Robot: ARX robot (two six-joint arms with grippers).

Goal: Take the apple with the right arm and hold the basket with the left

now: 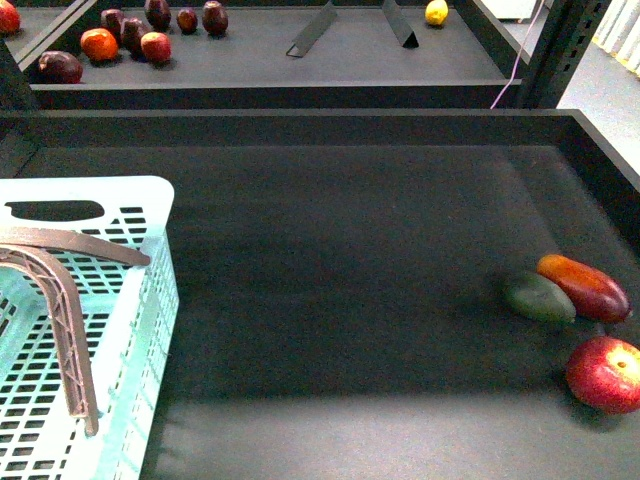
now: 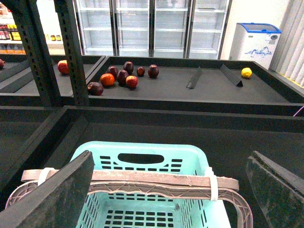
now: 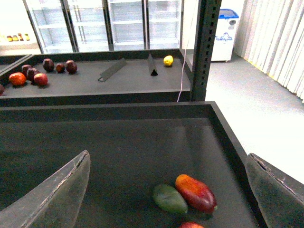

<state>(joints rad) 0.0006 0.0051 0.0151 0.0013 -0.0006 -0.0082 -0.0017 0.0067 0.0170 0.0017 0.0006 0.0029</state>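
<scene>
Where the dark matte counter [image 1: 350, 280] meets its raised right wall, one round, glossy red apple [image 1: 607, 373] lies nearest. Just beyond it, one red-orange mango [image 1: 584, 287] and one smooth green fruit [image 1: 539, 297] lie side by side. The right tool [image 3: 166, 190] hangs wide open above them. One slotted turquoise plastic basket [image 1: 150, 300] fills the near left corner, and the left tool [image 2: 166, 185] gapes open over its brown solid handle [image 2: 142, 179]. Broad bare counter separates basket and fruit. On the far shelf [image 1: 260, 50] sit eight small fruits [image 1: 133, 32] and one yellow fruit [image 1: 436, 12].

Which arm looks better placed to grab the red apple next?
Right. The right gripper, open, hangs near the apple; the left gripper is over the basket handle, across the tray.
</scene>
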